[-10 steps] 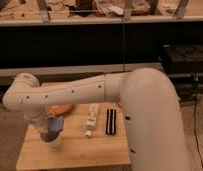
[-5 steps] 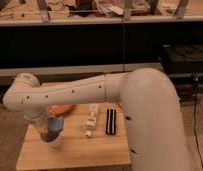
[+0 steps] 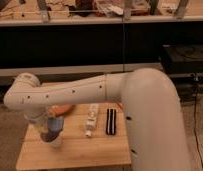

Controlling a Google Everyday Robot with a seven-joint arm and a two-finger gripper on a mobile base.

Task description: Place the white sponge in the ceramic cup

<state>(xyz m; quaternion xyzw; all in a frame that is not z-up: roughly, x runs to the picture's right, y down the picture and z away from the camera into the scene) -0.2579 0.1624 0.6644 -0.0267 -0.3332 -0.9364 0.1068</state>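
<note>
White sponge (image 3: 91,120): my best read is the pale oblong piece lying flat mid-table, free of the arm; too small to be sure. Just right of it, apart, is a dark striped bar (image 3: 111,121). Behind and left is an orange object (image 3: 63,108), partly hidden by the arm. Ceramic cup (image 3: 55,141): probably the pale vessel near the left front of the wooden table (image 3: 80,152). The gripper (image 3: 52,128) hangs right over it, low, about touching its rim, with a bluish part at the wrist. Can't tell the gripper's state, or whether it holds anything. Change over the last second: none visible. Arm, gripper and table items sit in the same places across all frames. Meaning: if the mid-table piece is the sponge, it isn't in the cup and the pick isn't done. The gripper is parked at the cup, not the sponge. If something white is already in the gripper, this would be the release pause. The view doesn't settle which.
</note>
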